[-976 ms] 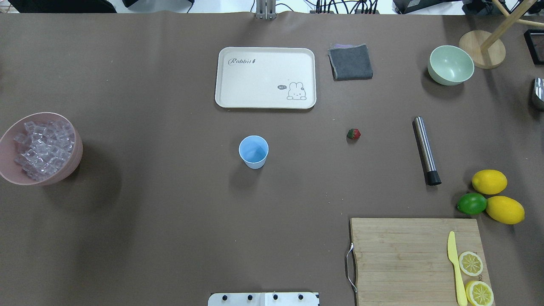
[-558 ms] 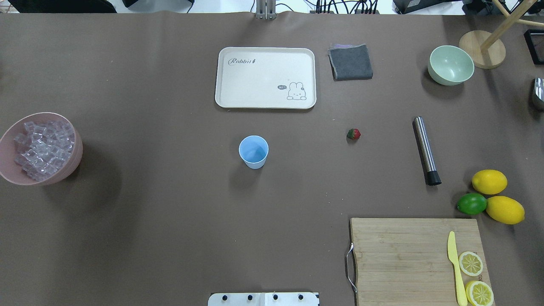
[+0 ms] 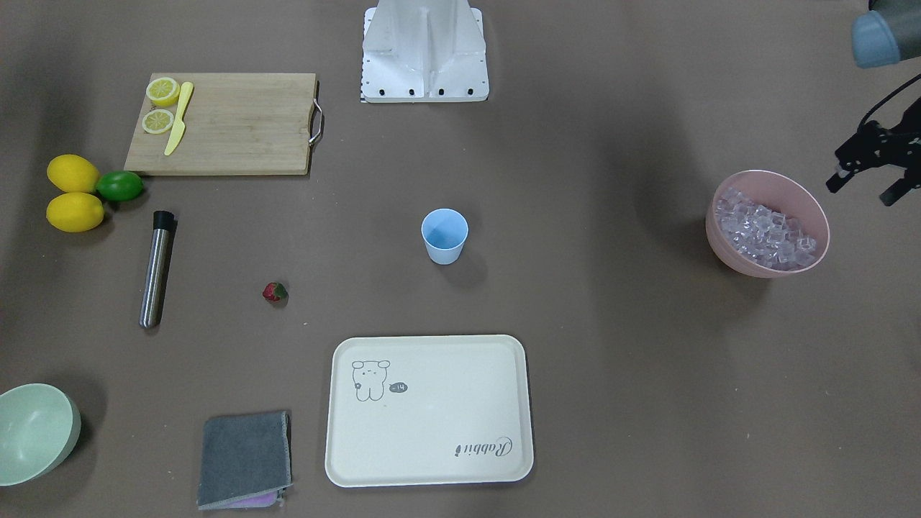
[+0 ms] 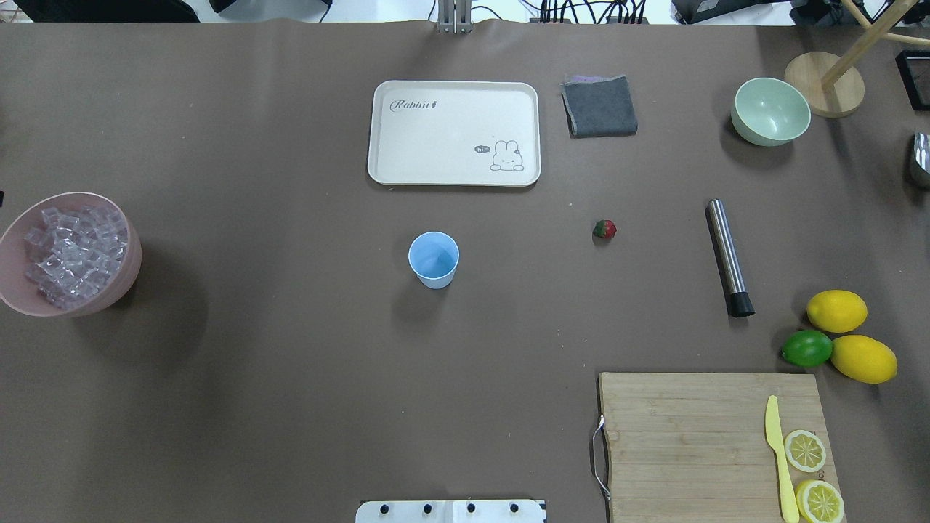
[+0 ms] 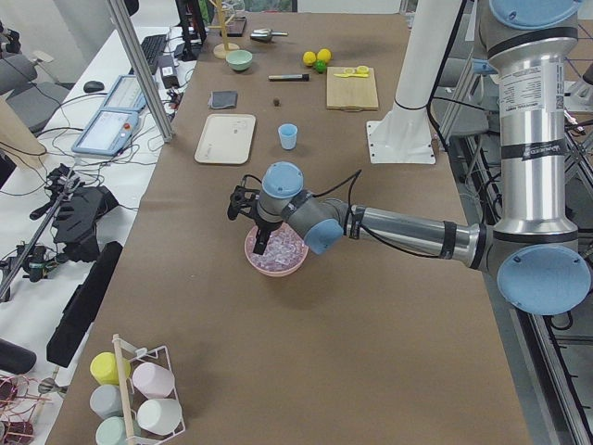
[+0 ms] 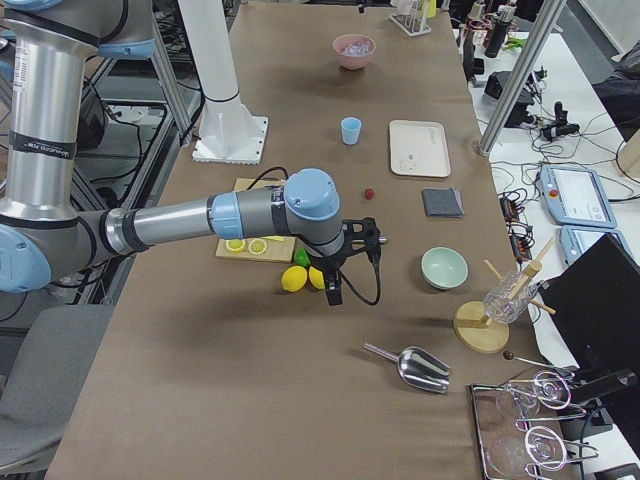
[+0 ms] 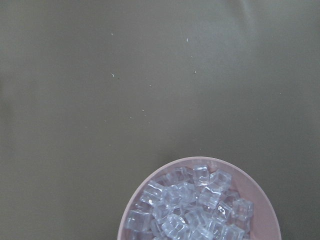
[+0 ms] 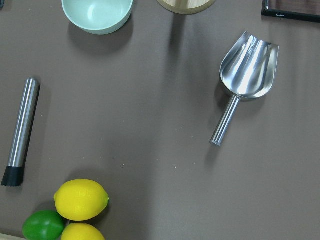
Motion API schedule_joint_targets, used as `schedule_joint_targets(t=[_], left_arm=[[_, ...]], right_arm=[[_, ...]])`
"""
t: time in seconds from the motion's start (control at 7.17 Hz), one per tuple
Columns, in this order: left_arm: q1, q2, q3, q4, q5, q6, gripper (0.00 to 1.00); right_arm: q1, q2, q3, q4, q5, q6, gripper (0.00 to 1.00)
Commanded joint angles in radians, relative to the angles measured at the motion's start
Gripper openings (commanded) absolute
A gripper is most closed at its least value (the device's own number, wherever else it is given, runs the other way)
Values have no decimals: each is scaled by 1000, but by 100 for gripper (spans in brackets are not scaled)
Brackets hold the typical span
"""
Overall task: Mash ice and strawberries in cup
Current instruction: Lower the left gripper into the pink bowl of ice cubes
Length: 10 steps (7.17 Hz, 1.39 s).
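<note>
The light blue cup [image 4: 434, 259] is seen upright and empty near the middle of the desk [image 4: 254, 363]. The strawberry [image 4: 604, 229] is laid on the desk, well apart from the cup, between it and a metal rod [image 4: 729, 258]. The ice [image 4: 73, 254] is heaped in a pink bowl [image 4: 125, 285]. The left tool [image 3: 865, 188] is held beside that bowl, fingers spread, nothing gripped. The right tool [image 6: 352, 268] is seen over the lemons [image 6: 293, 279], fingers spread.

I see even overhead light, soft shadows by the cup [image 4: 433, 259] and pink bowl [image 4: 134, 270], glare on the scoop [image 8: 248, 65], focus sharp.
</note>
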Motion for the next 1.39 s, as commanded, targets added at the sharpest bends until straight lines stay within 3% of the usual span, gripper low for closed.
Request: schedule_joint_targets(t=[0.0,0.28,0.7,1.25], left_arm=[[152,2,2,-14,157,-66,98],[208,25,12,-26,159,-82,98],[228,25,95,-133,159,-180,98],[234,20,124,-155,165,-181,98]], right_arm=[[0,-4,0,0,1,-1,100],[0,-3,-2,0,1,2,100],[0,-3,-3,0,0,2,100],[0,-1,-3,0,0,2,100]])
